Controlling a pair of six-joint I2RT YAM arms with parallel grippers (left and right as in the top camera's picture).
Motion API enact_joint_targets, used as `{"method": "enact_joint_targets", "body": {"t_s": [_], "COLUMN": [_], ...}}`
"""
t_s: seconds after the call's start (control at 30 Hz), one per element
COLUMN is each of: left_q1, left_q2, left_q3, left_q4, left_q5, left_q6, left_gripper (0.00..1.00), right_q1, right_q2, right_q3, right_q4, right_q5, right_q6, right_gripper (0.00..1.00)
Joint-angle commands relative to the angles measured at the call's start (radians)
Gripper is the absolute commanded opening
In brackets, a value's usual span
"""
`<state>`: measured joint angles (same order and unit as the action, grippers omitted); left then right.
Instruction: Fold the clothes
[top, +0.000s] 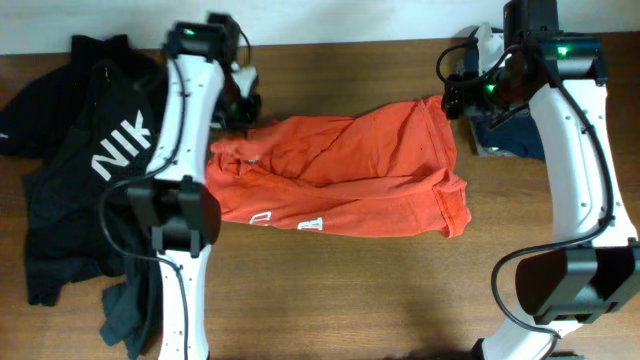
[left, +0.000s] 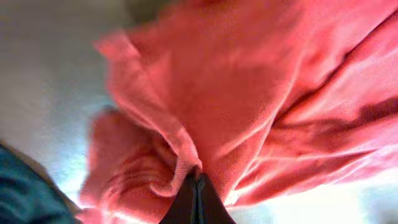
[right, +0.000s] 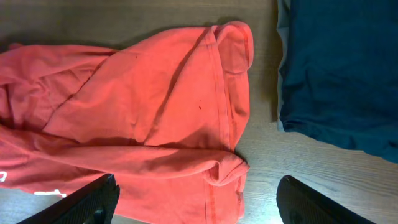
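The left gripper (left: 196, 186), we note, is pinched shut on a fold of the orange-red T-shirt (top: 340, 175), which lies rumpled in the middle of the table (top: 330, 290). The right gripper (right: 199, 196) hangs wide open over its other end. Farther out, a black shirt (top: 90, 170) lies heaped: folding, we judge, has barely begun.

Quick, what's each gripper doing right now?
Left gripper: closed, pinching the orange T-shirt.
Right gripper: open, holding nothing.

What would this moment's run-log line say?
left hand: shut on orange-red cloth T-shirt | right hand: open, over T-shirt's edge | black white-lettered shirt: crumpled, left | navy top: right
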<state>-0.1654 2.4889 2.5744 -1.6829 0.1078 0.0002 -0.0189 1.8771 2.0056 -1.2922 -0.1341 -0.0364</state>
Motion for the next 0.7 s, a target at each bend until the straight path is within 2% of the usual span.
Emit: {"method": "enact_joint_targets", "body": {"t_s": [0.0,0.13,0.3,0.5,0.67], "left_q1": [-0.011,-0.008,-0.01,-0.043,-0.095], "left_q2": [-0.002,-0.002,-0.003,-0.041,-0.114], "left_q3": [-0.167,-0.333,-0.361,-0.359,-0.359], "left_q4": [-0.005,0.012,0.026,0.029,0.063], "left_q5": [-0.05,-0.053,-0.052,-0.052,-0.053], "left_q6": [0.0,0.0,0.0,-0.008,-0.007], "left_gripper": [0.01,0.01,0.03,0.39,0.49], "right_q1": [-0.001,-0.001,-0.001,-0.001,-0.001], "right_q2": [-0.002,-0.002,-0.002,-0.002,-0.002], "right_q3": [0.007,0.007,0.006,0.007,0.007], "right_q4": [-0.003,-0.002,-0.001,0.01,0.017], "right_q5": [-0.012,-0.012,-0.013,-0.013,-0.013], "right_q6": [-0.013,-0.013,-0.012,-0.013,-0.013], "right_gripper": [0.86,0.86,0.86,0.86,0.86]}}
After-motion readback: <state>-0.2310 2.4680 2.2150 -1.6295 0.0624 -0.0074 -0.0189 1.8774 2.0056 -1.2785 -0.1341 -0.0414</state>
